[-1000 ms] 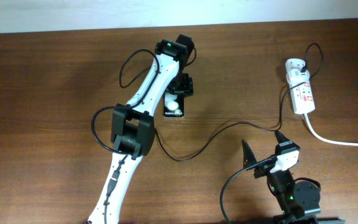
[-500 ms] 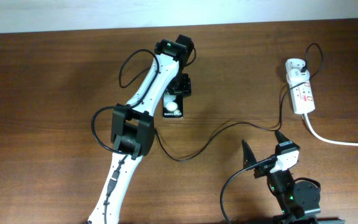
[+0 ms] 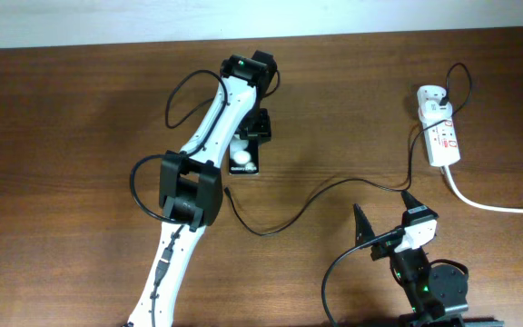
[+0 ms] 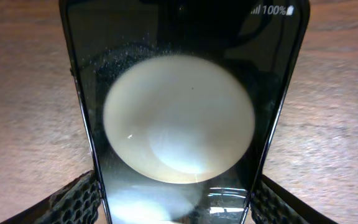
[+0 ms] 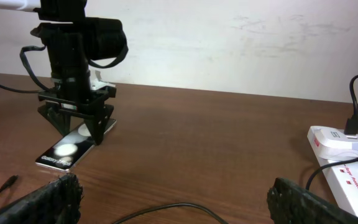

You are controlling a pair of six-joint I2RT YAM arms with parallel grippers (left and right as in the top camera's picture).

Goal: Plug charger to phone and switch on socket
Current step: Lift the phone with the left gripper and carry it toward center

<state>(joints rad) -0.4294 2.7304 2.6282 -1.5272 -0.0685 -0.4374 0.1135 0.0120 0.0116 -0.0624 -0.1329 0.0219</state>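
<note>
The black phone (image 3: 242,160) lies on the wooden table with white circles showing on it. It fills the left wrist view (image 4: 179,118) and also shows in the right wrist view (image 5: 67,149). My left gripper (image 3: 256,129) straddles its far end, fingers against both side edges (image 4: 179,208). The charger's black cable (image 3: 334,182) runs from the loose connector tip (image 3: 229,192), just below the phone, to the white adapter (image 3: 431,94) plugged into the socket (image 3: 443,138). My right gripper (image 3: 386,212) is open and empty at the front, above a bend of cable (image 5: 166,208).
The socket's thick white cord (image 3: 493,207) runs off the right edge. The left arm (image 3: 189,191) stretches from the front edge up the middle-left of the table. A white wall (image 5: 229,37) stands behind the far edge.
My left gripper has shifted left, and the phone has slid left with it. The right arm, cable and socket have not moved.
</note>
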